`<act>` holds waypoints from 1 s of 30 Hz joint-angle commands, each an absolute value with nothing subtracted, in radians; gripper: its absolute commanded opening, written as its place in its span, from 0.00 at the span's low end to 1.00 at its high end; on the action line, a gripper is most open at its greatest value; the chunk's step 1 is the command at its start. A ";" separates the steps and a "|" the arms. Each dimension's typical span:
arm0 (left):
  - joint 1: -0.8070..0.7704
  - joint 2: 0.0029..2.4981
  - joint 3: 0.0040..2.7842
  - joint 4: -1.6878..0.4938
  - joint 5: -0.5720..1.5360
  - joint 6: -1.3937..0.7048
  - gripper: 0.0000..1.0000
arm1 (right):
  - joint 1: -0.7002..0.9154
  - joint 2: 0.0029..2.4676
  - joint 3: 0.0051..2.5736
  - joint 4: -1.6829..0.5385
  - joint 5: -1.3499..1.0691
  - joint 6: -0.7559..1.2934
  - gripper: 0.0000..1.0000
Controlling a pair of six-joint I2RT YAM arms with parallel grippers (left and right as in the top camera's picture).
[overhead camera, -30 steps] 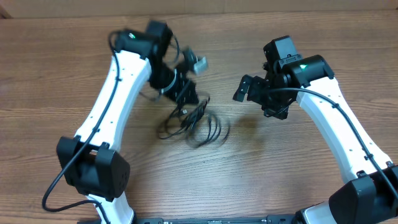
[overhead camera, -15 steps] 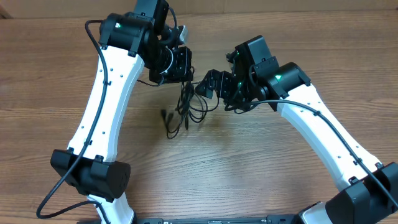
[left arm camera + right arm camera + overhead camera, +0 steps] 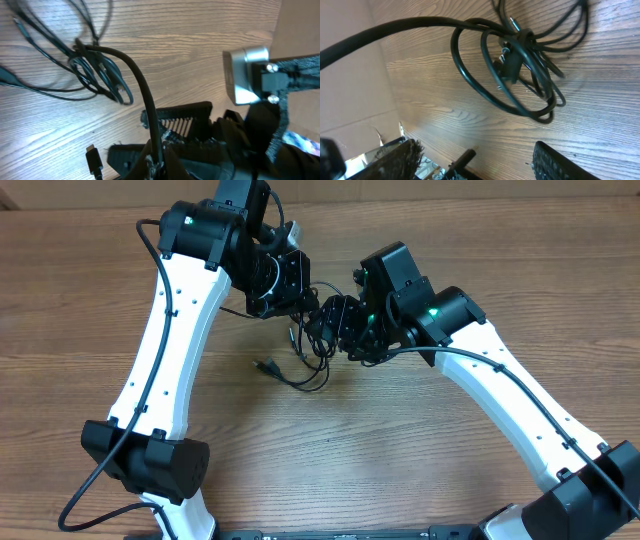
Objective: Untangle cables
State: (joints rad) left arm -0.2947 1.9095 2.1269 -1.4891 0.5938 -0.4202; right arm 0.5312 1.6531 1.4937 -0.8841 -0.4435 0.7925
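The cables [image 3: 312, 352] are thin black cords in a knotted bunch, hanging from my left gripper [image 3: 288, 284] above the wooden table [image 3: 420, 440]. One plug end [image 3: 266, 365] hangs out to the left. In the left wrist view my left gripper [image 3: 157, 161] is shut on a black cord that arches up to the knot [image 3: 95, 67]. My right gripper [image 3: 332, 320] sits right beside the bunch. In the right wrist view its jaws [image 3: 475, 162] stand wide open below the looped cables [image 3: 520, 55], with a small plug tip [image 3: 464, 159] between the fingers [image 3: 559, 162].
Both arms crowd the back middle of the table, their grippers almost touching. A cardboard-coloured wall [image 3: 500, 188] runs along the far edge. A loose black plug [image 3: 93, 158] hangs in the air by my left gripper.
My left gripper has carried the cables back and up, stretching the bunch. My right arm has swung left to the tangle, and its jaws have narrowed somewhat.
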 commanded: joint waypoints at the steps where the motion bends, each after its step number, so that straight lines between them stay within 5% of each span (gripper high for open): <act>1: -0.295 1.897 2.144 -1.490 0.648 -0.426 0.04 | 0.536 1.658 1.491 -0.901 -0.390 0.800 0.68; 10: -0.274 1.896 2.144 -1.496 0.828 -0.337 0.04 | 0.535 1.784 1.491 -0.886 -0.303 0.785 0.57; 11: -0.272 1.896 2.144 -1.496 0.828 -0.337 0.04 | 0.535 1.801 1.491 -0.888 -0.303 0.784 0.41; 12: -0.264 1.896 2.144 -1.496 0.825 -0.336 0.04 | 0.532 1.812 1.491 -0.898 -0.303 0.785 0.14; 13: -0.246 1.896 2.144 -1.496 0.757 -0.348 0.04 | 0.529 1.816 1.491 -0.913 -0.296 0.785 0.04; 19: -0.103 1.896 2.137 -1.690 -0.087 -0.861 0.04 | 0.489 1.815 1.491 -1.076 -0.141 0.817 0.04; 30: 0.131 1.897 2.104 -1.690 -0.221 -0.855 0.04 | 0.320 1.806 1.562 -1.233 -0.186 0.787 0.04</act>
State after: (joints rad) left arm 0.0845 1.9099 2.1223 -1.6871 -0.0910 -0.8211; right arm 0.3618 1.8153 1.5024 -1.2213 -0.1532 0.8261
